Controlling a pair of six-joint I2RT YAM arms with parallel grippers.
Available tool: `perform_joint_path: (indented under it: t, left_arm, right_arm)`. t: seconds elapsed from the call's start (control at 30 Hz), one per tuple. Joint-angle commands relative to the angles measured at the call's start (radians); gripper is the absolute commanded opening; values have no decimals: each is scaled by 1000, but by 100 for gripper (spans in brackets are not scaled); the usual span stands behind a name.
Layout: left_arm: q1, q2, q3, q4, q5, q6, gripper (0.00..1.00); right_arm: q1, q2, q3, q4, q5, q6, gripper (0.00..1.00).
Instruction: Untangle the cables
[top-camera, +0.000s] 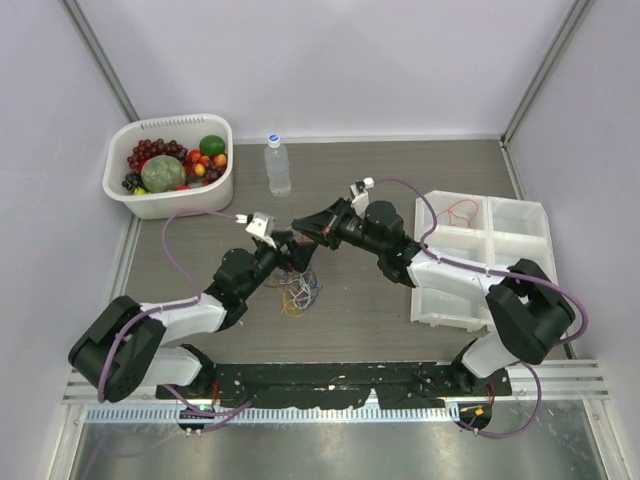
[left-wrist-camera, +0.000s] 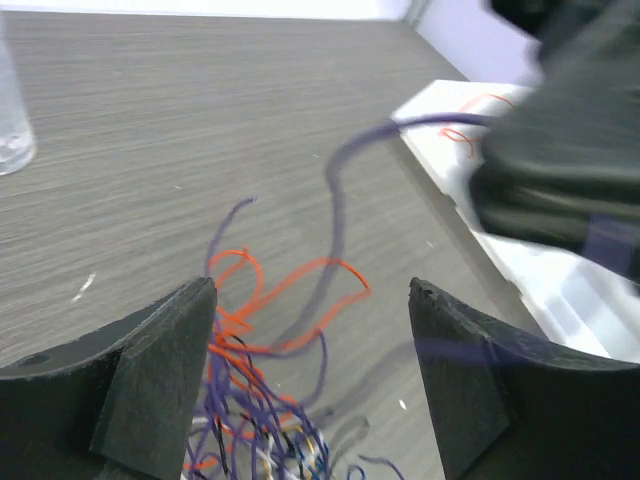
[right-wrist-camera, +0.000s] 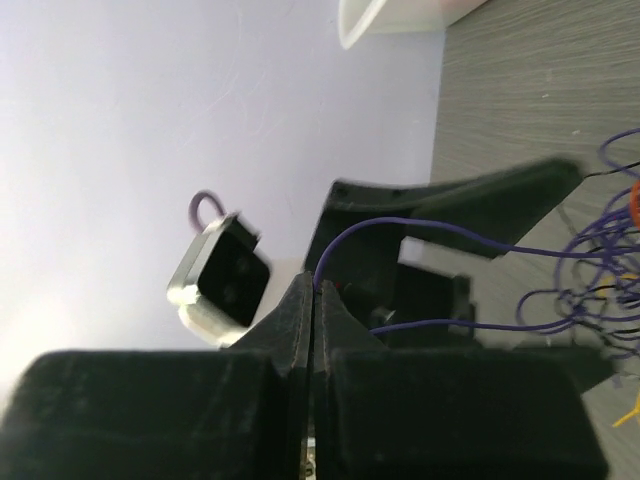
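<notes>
The cables (top-camera: 298, 287) are heaped at the centre of the top view. A purple cable (right-wrist-camera: 430, 226) is pinched in the clenched right gripper (right-wrist-camera: 312, 290); the left gripper (left-wrist-camera: 312, 300) is spread wide, empty. Light, limp, snag-prone strands are probably best taken near a free end.

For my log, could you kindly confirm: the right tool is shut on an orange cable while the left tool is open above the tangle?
Not quite: the right tool is shut on a purple cable, not an orange one, as the right wrist view shows. The rest stands.
</notes>
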Motion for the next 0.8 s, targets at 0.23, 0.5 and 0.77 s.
perform_joint_path:
  t: [0.23, 0.5, 0.77]
  left_arm:
    - [6, 292, 83, 147, -432, -113, 52]
    - [37, 284, -2, 84, -456, -204, 47]
    - [45, 98, -36, -118, -479, -182, 47]
  right_arm:
    - [83, -242, 348, -272, 140, -75, 1]
    - [84, -255, 779, -458, 142, -220, 1]
    - [51, -242, 910, -587, 170, -359, 1]
